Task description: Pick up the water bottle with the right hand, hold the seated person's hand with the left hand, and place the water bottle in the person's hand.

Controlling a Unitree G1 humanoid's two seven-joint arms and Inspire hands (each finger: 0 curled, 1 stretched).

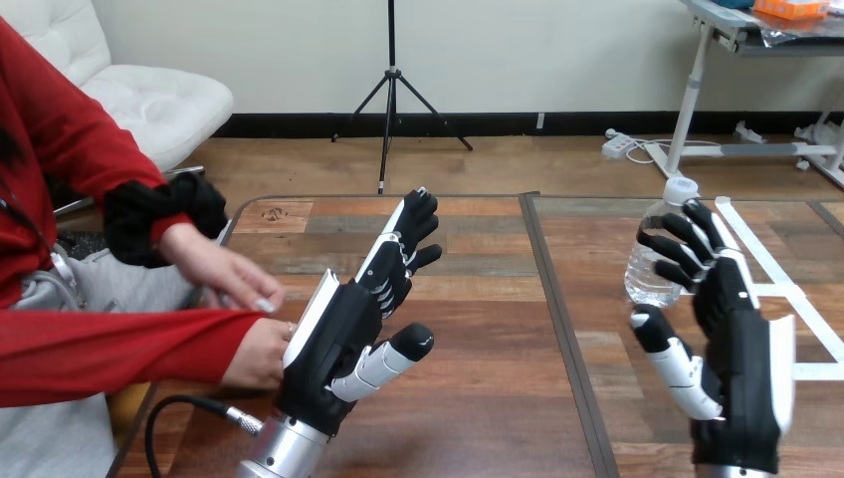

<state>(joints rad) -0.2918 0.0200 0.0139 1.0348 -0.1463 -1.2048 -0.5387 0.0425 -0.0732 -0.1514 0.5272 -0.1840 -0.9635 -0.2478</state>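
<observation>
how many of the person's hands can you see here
2, both at the view's left: the person's upper hand reaching rightward, and the person's lower hand just beneath it, partly hidden behind the robot's left hand.

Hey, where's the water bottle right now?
In the head view the water bottle stands upright on the table's right side, just beyond the right hand, whose fingers reach across its side.

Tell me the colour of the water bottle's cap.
White cap on a clear water bottle; head view.
</observation>
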